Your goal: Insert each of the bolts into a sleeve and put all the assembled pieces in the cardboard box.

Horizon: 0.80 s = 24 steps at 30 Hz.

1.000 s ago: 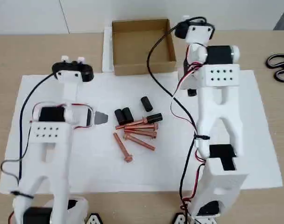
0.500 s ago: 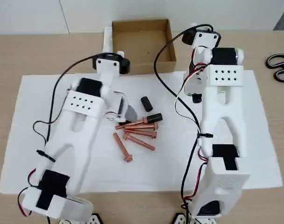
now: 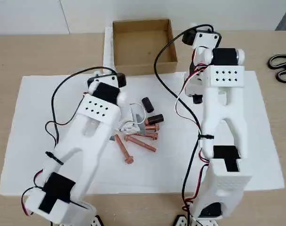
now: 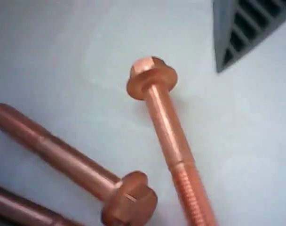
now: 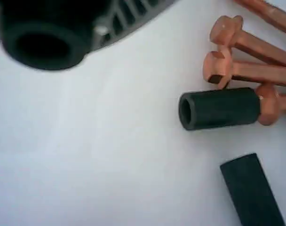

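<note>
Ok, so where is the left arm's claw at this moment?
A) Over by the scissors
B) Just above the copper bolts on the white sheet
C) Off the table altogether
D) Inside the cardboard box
B: seen from above, the left gripper hangs over the pile of copper bolts on the white sheet. Its own wrist camera shows bolts close up, well away from the cardboard box and the scissors.
</note>
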### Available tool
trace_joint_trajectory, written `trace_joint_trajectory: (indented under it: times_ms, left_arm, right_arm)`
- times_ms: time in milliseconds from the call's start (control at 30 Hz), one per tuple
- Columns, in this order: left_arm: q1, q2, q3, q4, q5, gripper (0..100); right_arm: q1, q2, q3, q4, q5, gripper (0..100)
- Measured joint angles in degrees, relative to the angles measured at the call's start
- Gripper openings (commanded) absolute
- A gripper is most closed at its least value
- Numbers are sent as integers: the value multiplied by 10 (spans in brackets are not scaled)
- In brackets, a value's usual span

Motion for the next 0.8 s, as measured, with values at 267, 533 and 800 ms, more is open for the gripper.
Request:
trace_joint_trajectory:
  times_ms: [267, 533, 800]
  left_arm:
    - [3, 0, 0, 0, 3, 317]
    - [12, 48, 52, -2, 4, 317]
    - [12, 167, 55, -3, 4, 317]
  right_arm:
    - [0, 0, 0, 0, 0, 4]
    - [0, 0, 0, 0, 0, 4]
    - [0, 0, 0, 0, 0, 4]
